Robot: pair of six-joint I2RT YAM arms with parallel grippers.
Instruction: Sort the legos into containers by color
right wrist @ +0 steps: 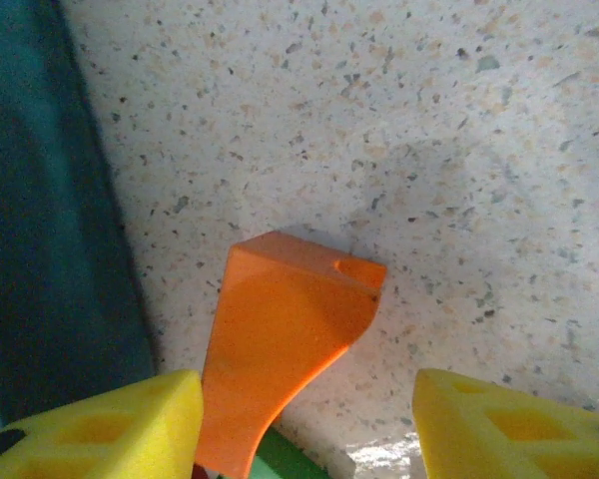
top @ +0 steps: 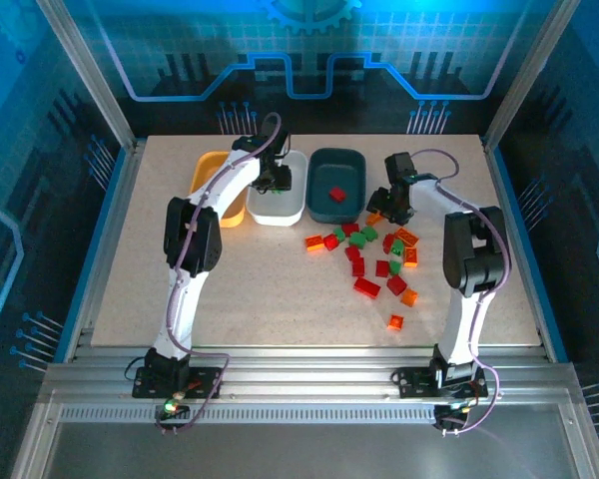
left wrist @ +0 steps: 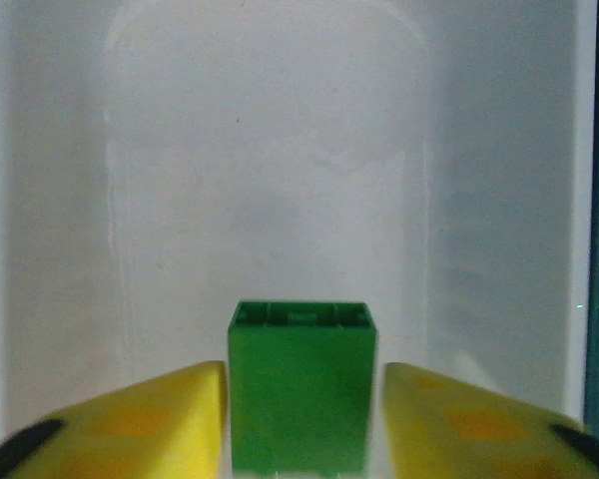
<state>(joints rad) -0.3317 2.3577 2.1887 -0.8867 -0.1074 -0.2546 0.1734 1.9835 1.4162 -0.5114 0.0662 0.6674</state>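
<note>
Top view: even, fairly bright light on the table [top: 280, 299], the enclosure around it dim with a blue glow; arm shadows short and soft. Left wrist: white tray [left wrist: 280, 150] washed out, low contrast; green brick [left wrist: 299, 389] fairly sharp, yellow fingertips [left wrist: 130, 424] blurred. Right wrist: speckle crisp, soft shadow beyond the orange brick [right wrist: 290, 339], small glare at the bottom edge.
</note>
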